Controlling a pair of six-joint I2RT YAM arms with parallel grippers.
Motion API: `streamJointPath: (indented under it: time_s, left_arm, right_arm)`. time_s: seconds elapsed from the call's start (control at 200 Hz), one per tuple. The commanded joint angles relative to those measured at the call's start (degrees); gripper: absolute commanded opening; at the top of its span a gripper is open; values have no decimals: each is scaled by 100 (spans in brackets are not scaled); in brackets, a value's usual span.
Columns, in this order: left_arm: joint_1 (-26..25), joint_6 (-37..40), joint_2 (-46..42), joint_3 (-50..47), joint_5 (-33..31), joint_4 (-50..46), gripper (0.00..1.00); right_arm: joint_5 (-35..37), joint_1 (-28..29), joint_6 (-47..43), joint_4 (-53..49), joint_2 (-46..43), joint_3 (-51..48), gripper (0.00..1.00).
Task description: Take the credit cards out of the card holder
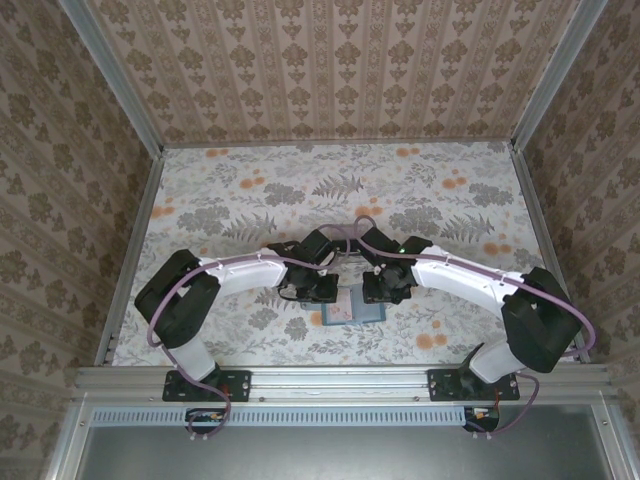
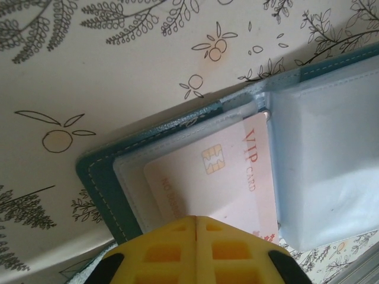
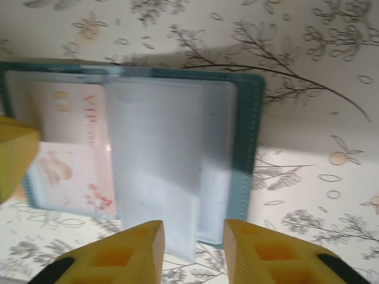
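The teal card holder (image 1: 352, 314) lies open and flat on the table between both arms. A pale pink credit card (image 2: 213, 171) printed "VIP CARD", with a gold chip, sits under a clear sleeve in one panel of the card holder (image 2: 95, 177). My left gripper (image 2: 196, 220) is shut, its yellow tips together right over that card's near edge; I cannot tell whether they pinch anything. My right gripper (image 3: 193, 236) is open, its fingers astride the lower edge of the frosted sleeve pages (image 3: 154, 165) on the other panel of the card holder (image 3: 246, 148). The credit card (image 3: 71, 118) lies to their left.
The floral tablecloth (image 1: 300, 190) spreads out behind the arms. Patterned walls and metal side rails (image 1: 135, 240) box the table in, and a metal rail (image 1: 340, 380) runs along its near edge. My left gripper (image 1: 318, 288) and right gripper (image 1: 383, 287) nearly meet over the holder.
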Motion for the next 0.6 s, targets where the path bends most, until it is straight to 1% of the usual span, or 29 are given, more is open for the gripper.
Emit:
streamJointPath:
  time_s: [0.0,0.12,0.21,0.315,0.595]
  left_arm:
    - [-48,-47,60,-108,71,57,5]
    - [-46,-43,78,-135,49,59,4]
    - [-50,-38,99,-151,23,43,4]
    - [-44,-21,121,-181,-12,29,4]
    - [-48,-43,65,-265,-22,-6,4]
  right_arm:
    - [-665,-15,303,542,-167,12,29]
    - [-1322,-20,618,1344,34,-181,25]
    - [-1633,-21,786,1810,294,-265,21]
    - [-1727,-19,910,2156,598,-359,17]
    - [-1784,-69,969,2541,1059,-506,14]
